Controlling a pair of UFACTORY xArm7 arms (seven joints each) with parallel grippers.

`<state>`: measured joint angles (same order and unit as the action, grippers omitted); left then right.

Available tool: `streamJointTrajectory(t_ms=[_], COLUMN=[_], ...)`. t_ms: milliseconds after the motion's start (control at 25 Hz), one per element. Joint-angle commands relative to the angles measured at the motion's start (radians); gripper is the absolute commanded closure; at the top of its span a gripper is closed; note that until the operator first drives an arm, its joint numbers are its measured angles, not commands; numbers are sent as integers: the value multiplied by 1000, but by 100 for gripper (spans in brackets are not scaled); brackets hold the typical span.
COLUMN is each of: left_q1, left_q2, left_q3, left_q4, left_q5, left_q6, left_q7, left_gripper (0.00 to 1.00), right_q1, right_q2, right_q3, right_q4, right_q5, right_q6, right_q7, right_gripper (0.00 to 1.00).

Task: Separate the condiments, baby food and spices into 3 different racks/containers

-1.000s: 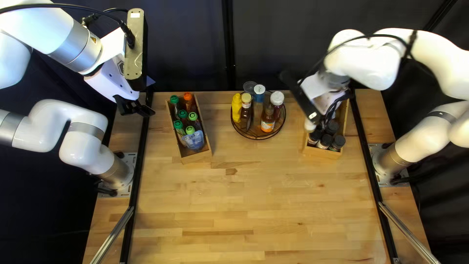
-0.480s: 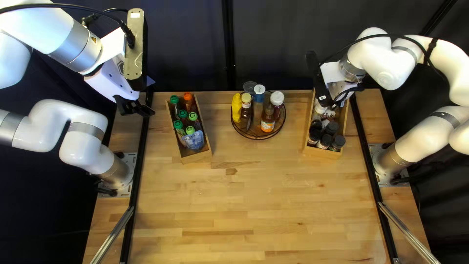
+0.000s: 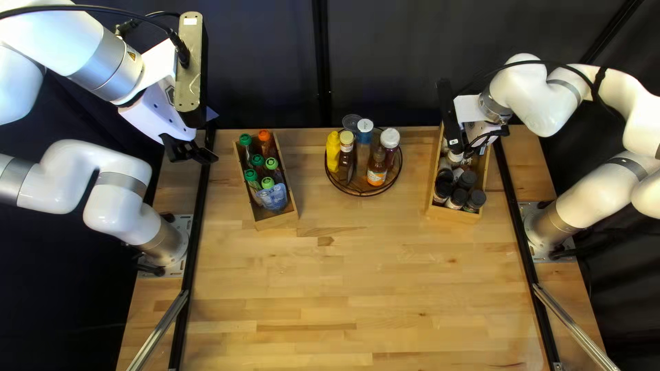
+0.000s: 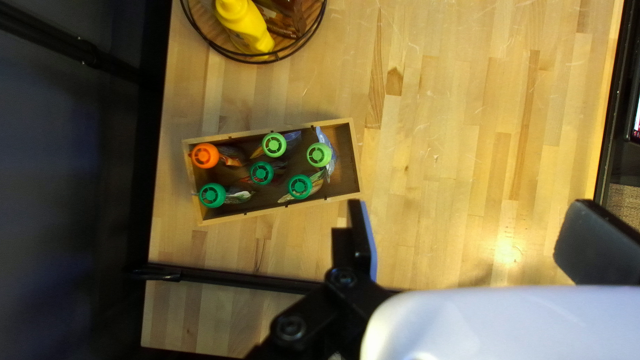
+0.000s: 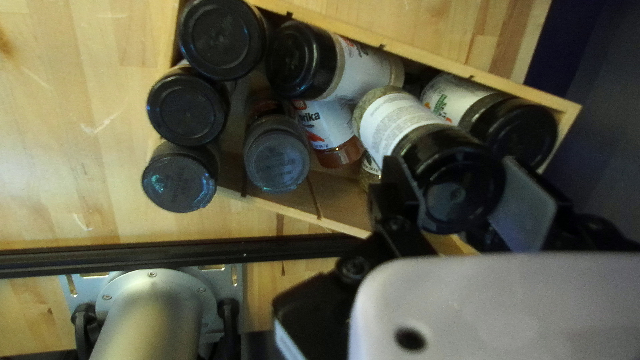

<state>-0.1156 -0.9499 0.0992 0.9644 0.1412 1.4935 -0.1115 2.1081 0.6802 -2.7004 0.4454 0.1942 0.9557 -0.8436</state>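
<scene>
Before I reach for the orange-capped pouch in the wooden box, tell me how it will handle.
Probably floppy: the pouch has a thin, film-like body below its broad orange cap. The cap looks rigid, so it may give the firmer hold. Stood alone outside the wooden box, so top-heavy-looking a shape would likely tip.

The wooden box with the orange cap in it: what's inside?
The box holds six pouches: one with an orange cap, five with green caps. The caps cover parts of the pouches, and whatever lies beneath the pouches is hidden.
</scene>
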Motion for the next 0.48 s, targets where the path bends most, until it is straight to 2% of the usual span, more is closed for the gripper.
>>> streamJointTrajectory(t_ms=[40, 80, 160, 480], left_q1=[0, 0, 0, 0], left_q2=[0, 0, 0, 0], left_q3=[0, 0, 0, 0], left_q4=[0, 0, 0, 0], left_q5=[0, 0, 0, 0], left_q6=[0, 0, 0, 0], left_q7=[0, 0, 0, 0], left_gripper=[0, 0, 0, 0], right_q1=[2, 4, 11, 42], right_q2=[-11, -10, -1, 34], right_q3=[-2, -3, -9, -29], right_q4=[-14, -14, -15, 4], right_q5=[8, 11, 18, 44], right_q6=[-14, -12, -2, 48], right_q7=[-4, -5, -10, -26], right_gripper=[16, 7, 1, 0])
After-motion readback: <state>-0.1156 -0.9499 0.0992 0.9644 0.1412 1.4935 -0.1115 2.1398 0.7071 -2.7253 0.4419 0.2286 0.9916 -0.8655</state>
